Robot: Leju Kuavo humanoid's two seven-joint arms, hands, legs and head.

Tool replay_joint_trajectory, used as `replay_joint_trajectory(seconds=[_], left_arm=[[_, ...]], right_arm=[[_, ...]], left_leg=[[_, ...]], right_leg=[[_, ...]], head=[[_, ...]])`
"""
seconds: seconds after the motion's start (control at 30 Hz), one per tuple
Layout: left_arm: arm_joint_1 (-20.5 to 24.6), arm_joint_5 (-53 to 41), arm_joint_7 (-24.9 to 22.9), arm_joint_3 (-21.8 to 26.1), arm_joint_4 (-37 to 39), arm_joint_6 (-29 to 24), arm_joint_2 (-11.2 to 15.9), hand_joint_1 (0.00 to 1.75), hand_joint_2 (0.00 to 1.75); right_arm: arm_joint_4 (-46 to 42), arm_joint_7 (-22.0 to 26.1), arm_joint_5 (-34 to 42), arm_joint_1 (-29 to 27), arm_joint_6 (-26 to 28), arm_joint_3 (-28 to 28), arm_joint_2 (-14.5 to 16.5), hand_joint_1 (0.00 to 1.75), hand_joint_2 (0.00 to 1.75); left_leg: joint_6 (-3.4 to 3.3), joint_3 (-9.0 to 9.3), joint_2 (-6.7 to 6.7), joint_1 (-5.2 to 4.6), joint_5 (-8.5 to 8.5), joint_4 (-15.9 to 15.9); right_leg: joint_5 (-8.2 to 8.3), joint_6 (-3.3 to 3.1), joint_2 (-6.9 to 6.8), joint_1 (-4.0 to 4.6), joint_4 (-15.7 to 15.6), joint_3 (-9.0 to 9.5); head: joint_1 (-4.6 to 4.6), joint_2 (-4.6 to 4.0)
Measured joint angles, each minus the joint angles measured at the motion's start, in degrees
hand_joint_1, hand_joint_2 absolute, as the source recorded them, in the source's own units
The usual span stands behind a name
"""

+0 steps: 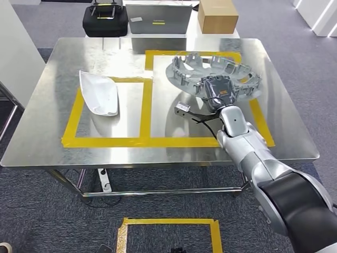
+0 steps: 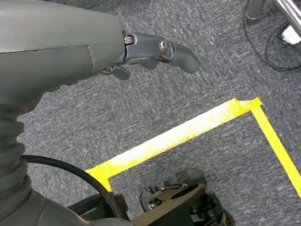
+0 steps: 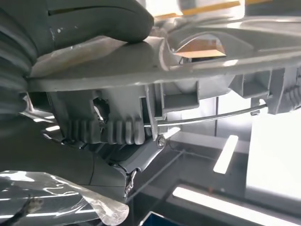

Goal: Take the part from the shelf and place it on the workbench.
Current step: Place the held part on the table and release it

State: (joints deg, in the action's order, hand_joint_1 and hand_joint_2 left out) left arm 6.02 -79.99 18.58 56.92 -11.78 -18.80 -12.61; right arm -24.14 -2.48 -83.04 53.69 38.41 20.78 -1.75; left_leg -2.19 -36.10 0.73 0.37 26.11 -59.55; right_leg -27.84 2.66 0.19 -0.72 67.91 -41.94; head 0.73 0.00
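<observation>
On workbench point(image 1: 47, 137): right robot hand point(image 1: 217, 92) grips part point(image 1: 190, 71).

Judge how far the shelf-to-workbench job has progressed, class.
Done: the grey ring-shaped part is off the shelf and over the workbench, inside the yellow tape square. In hand: the right hand grips its rim. Left: letting go and withdrawing. The left hand hangs idle.
</observation>
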Motion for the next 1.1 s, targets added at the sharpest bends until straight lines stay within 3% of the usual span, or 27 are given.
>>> replay_joint_trajectory(seconds=[0.03, 0.1, 0.2, 0.27, 0.37, 0.4, 0.43, 0.47, 0.53, 0.6, 0.7, 0.77, 0.83, 0.9, 0.93, 0.97, 1.03, 1.1], left_arm=[[0.0, 0.1, 0.0, 0.0, 0.0, 0.0, 0.0, 0.0, 1.75], [0.2, 0.8, 0.1, 0.0, 0.0, 0.4, 0.0, 0.0, 1.75], [0.4, 2.6, 0.7, 0.4, 0.0, 1.9, 0.0, 0.0, 1.75], [0.4, 3.2, 1.9, 0.6, 0.0, 2.7, 0.2, 0.0, 1.75], [0.4, 3.5, 2.9, 0.8, 0.0, 3.2, 0.5, 0.0, 1.75], [0.4, 3.6, 3.0, 0.9, 0.0, 3.2, 0.6, 0.0, 1.75], [0.4, 3.7, 3.0, 1.0, 0.0, 3.3, 0.7, 0.0, 1.75], [0.5, 3.7, 3.1, 1.0, 0.0, 3.4, 0.7, 0.0, 1.75], [0.6, 4.1, 3.1, 1.1, 0.0, 3.5, 0.9, 0.0, 1.75], [0.9, 5.0, 3.1, 1.4, 0.0, 3.8, 1.1, 0.0, 1.75], [1.4, 6.0, 3.2, 1.8, 0.0, 5.0, 1.1, 0.0, 1.75], [1.7, 6.3, 3.4, 2.0, 0.0, 6.1, 1.0, 0.0, 0.87], [2.1, 6.6, 3.8, 2.1, 0.0, 6.4, 1.0, 0.0, 0.0], [2.2, 6.8, 4.0, 2.1, 0.0, 6.2, 0.9, 0.0, 0.0], [2.2, 6.8, 4.0, 2.1, 0.0, 6.0, 0.9, 0.0, 0.0], [2.2, 6.8, 4.0, 2.1, 0.0, 5.9, 0.8, 0.0, 0.0], [2.3, 6.9, 4.0, 2.2, 0.0, 5.9, 0.8, 0.0, 0.0], [2.3, 6.9, 4.0, 2.2, 0.0, 5.8, 0.8, 0.0, 0.0]], right_arm=[[0.4, -0.6, -1.0, 0.2, -0.3, 0.0, -0.1, 1.75, 1.75], [1.2, -2.6, -3.9, 0.8, -2.2, 0.6, -0.4, 1.75, 1.75], [2.4, -4.7, -5.7, 1.1, -6.7, 2.6, -1.4, 1.75, 1.75], [3.2, -4.6, -5.1, 0.9, -7.8, 3.4, -2.3, 1.75, 1.75], [4.1, -4.0, -4.3, 0.2, -7.6, 3.8, -3.8, 1.75, 1.75], [4.3, -3.8, -4.1, -0.2, -7.4, 3.9, -4.3, 1.75, 1.75], [4.5, -3.5, -4.0, -0.7, -6.9, 3.9, -4.7, 1.75, 1.75], [4.6, -3.1, -3.8, -1.2, -6.3, 4.0, -5.2, 1.75, 1.75], [4.8, -1.8, -3.6, -1.9, -4.5, 4.0, -5.9, 0.87, 0.87], [4.8, -0.4, -3.8, -2.4, -2.4, 4.0, -6.4, 0.0, 0.0], [4.7, 1.5, -3.9, -3.6, -0.1, 4.0, -6.7, 0.0, 0.0], [3.9, 3.3, -3.2, -4.7, 0.2, 4.0, -6.8, 0.0, 0.0], [1.9, 5.8, -1.7, -6.2, 0.2, 3.4, -6.9, 0.0, 0.0], [-0.7, 8.0, -0.3, -8.3, 0.2, 2.3, -6.9, 0.0, 0.0], [-1.8, 8.6, 0.1, -9.2, 0.2, 1.8, -6.9, 0.0, 0.0], [-2.8, 9.0, 0.4, -9.9, 0.2, 1.4, -6.9, 0.0, 0.0], [-4.4, 9.3, 0.6, -10.5, 0.3, 0.8, -6.9, 0.0, 0.0], [-5.5, 9.5, 0.6, -10.7, 0.3, 0.4, -6.8, 0.0, 0.0]], left_leg=[[0.15, 0.09, 0.0, -0.13, 0.19, 0.0], [0.57, 0.05, -0.03, -0.31, 0.38, -0.1], [1.35, -0.08, 0.0, -0.31, 0.44, -0.2], [2.0, -1.08, -0.07, -0.24, 1.92, -2.3], [2.71, -5.67, -0.21, 0.09, 6.26, -12.1], [2.8, -6.84, -0.21, 0.17, 6.74, -14.6], [2.81, -7.14, -0.22, 0.21, 6.15, -15.1], [2.73, -6.46, -0.22, 0.22, 4.58, -13.5], [2.29, -3.27, -0.22, 0.18, 0.71, -6.6], [1.77, -0.89, -0.19, 0.0, -0.58, -1.5], [1.05, -0.26, -0.2, -0.1, -0.11, 0.0], [0.43, 0.16, -0.24, 0.11, -0.39, 0.6], [0.06, 0.37, -0.26, 0.21, -0.5, 0.8], [-0.07, 0.42, -0.21, 0.22, -0.46, 0.8], [-0.07, 0.44, -0.18, 0.24, -0.43, 0.8], [0.0, 0.47, -0.15, 0.27, -0.38, 0.7], [0.4, 0.52, -0.12, 0.37, -0.12, 0.5], [1.08, 0.37, -0.09, 0.22, 0.18, 0.1]], right_leg=[[1.67, -0.22, -0.01, 0.12, -3.6, 1.81], [2.83, -0.53, -0.05, 0.36, -8.5, 4.28], [2.36, -0.95, -0.25, 0.39, -9.4, 4.95], [2.37, -1.41, -0.46, 0.12, -9.7, 5.28], [2.19, -1.95, -0.54, 0.03, -9.8, 5.55], [2.11, -2.0, -0.47, 0.03, -9.7, 5.67], [2.02, -2.01, -0.36, 0.03, -9.7, 5.82], [1.9, -1.97, -0.22, 0.03, -9.7, 6.04], [1.61, -1.75, 0.04, 0.06, -9.6, 6.43], [1.44, -1.32, 0.26, 0.2, -9.4, 6.37], [1.47, -0.42, 0.34, 0.15, -9.5, 6.05], [0.23, 0.15, 0.25, 0.04, -8.0, 5.28], [-2.9, 0.53, 0.16, -0.04, -2.1, 2.58], [-5.33, 0.86, 0.14, -0.15, 4.9, -0.78], [-5.17, 1.01, 0.12, -0.26, 6.1, -1.54], [-3.94, 1.13, 0.09, -0.41, 5.1, -1.21], [-0.31, 1.39, -0.07, -0.75, -1.9, 1.98], [1.33, 1.21, -0.11, -0.76, -7.8, 5.14]], head=[[-0.01, 0.0], [-0.1, 0.0], [-0.12, 0.0], [-0.21, 0.0], [-0.34, 0.0], [-0.34, 0.0], [-0.34, 0.0], [-0.35, 0.0], [-0.34, 0.0], [-0.31, 0.0], [-0.22, 0.0], [-0.11, 0.0], [0.02, 0.0], [0.13, 0.0], [0.16, 0.0], [0.19, 0.0], [0.18, 0.0], [0.21, 0.0]])
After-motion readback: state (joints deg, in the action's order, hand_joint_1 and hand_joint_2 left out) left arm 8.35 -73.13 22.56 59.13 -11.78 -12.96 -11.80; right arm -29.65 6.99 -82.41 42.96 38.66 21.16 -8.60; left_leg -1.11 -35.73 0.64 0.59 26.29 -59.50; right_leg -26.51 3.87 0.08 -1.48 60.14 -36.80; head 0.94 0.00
